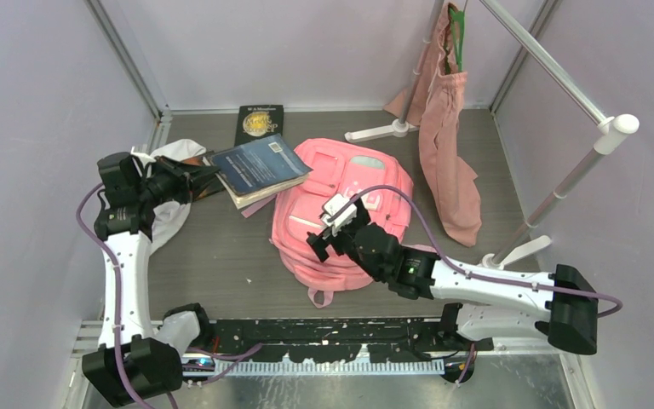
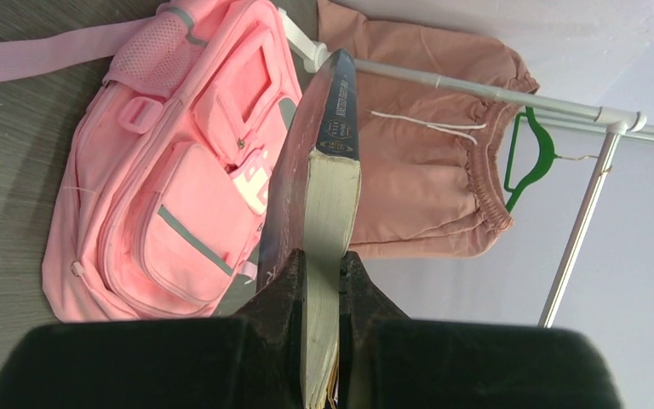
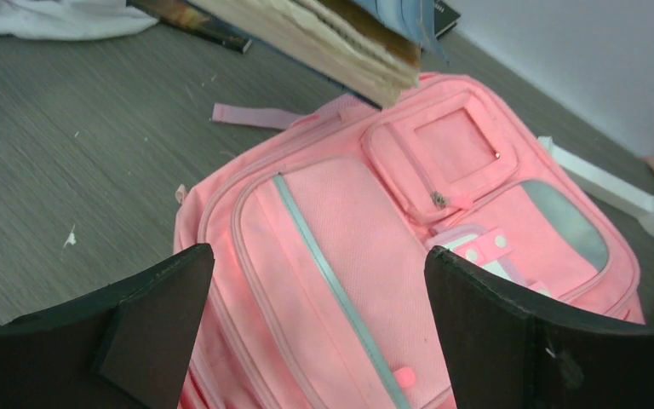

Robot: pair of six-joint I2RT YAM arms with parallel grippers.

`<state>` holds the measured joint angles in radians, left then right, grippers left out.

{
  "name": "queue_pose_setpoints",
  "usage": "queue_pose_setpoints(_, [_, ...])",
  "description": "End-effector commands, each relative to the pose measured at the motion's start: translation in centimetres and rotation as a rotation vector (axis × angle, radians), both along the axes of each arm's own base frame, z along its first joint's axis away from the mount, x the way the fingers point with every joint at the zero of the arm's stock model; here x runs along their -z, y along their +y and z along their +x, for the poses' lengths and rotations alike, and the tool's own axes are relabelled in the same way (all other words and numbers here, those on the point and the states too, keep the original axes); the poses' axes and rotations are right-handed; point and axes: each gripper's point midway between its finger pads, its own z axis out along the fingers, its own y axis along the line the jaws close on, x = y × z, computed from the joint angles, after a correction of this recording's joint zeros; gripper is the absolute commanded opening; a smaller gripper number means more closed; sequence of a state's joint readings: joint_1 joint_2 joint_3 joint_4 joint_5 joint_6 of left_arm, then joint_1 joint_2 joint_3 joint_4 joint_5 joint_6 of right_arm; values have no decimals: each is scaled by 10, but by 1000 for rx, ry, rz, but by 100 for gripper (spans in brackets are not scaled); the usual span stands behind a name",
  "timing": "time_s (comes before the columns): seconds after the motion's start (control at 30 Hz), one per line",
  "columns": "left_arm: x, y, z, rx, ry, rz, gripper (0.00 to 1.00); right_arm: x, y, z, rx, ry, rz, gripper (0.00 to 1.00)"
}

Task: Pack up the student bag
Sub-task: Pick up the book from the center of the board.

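One soft pink student bag (image 1: 300, 232) points its loop at my base rail (image 1: 332, 329). Left gripper (image 2: 319, 262) squeezes a thick book (image 2: 332, 200); right gripper (image 3: 319, 273) gapes above the bag.

large pink fabric backpack (image 1: 302, 217): bright pink all over, grey zip stripes, one grey pocket panel, small white tab with pink dots. thick blue-covered book (image 1: 260, 164): dark blue cover, cream page edges. flat black book (image 1: 259, 121): gold round emblem, pale lettering. dusty-pink garment: plain, white drawstring. thin green plastic hanger (image 1: 457, 38). crumpled white cloth (image 1: 169, 221). wood-grain worktop (image 1: 213, 264): grey-brown, streaked. white metal rack (image 1: 620, 126).
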<state>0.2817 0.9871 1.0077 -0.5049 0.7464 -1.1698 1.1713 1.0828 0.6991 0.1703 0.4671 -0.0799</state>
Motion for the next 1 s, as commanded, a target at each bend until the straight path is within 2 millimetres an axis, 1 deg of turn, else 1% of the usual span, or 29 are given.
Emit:
queue_pose_setpoints(0.0, [-53, -12, -10, 58, -186, 25, 0, -55, 13, 7, 24, -214, 37, 100])
queue_pose_setpoints(0.07, [-51, -15, -11, 78, -178, 16, 0, -53, 15, 11, 78, -305, -56, 100])
queue_pose_setpoints(0.1, [-49, -16, -11, 85, -173, 14, 0, -49, 9, 20, 159, -347, -119, 100])
queue_pose_setpoints(0.13, [-48, -16, -12, 88, -173, 16, 0, -39, 8, 29, 230, -383, -190, 100])
queue_pose_setpoints(0.17, [-48, -16, -12, 87, -174, 22, 0, -37, 6, 37, 289, -439, -271, 100])
queue_pose_setpoints(0.2, [-47, -16, -13, 89, -174, 27, 0, -31, 8, 43, 338, -462, -300, 100])
queue_pose_setpoints(0.23, [-47, -16, -13, 95, -175, 29, 0, -31, 8, 48, 371, -527, -384, 100])
queue_pose_setpoints(0.3, [-46, -19, -15, 115, -170, 27, 0, -27, 20, 52, 392, -616, -456, 100])
queue_pose_setpoints(0.37, [-46, -20, -17, 132, -170, 30, 0, -20, 37, 51, 357, -683, -532, 100])
queue_pose_setpoints(0.5, [-45, -21, -18, 142, -174, 48, 0, -15, 58, 49, 294, -690, -565, 100])
queue_pose_setpoints(0.6, [-43, -22, -18, 158, -170, 40, 0, -20, 67, 48, 253, -665, -547, 100])
queue_pose_setpoints(0.73, [-39, -23, -17, 171, -167, 21, 0, -26, 72, 50, 258, -668, -545, 100])
queue_pose_setpoints(0.83, [-42, -25, -16, 179, -176, -1, 0, -29, 75, 51, 267, -689, -542, 100])
queue_pose_setpoints(0.97, [-45, -26, -17, 187, -186, 5, 0, -27, 83, 55, 252, -698, -547, 100])
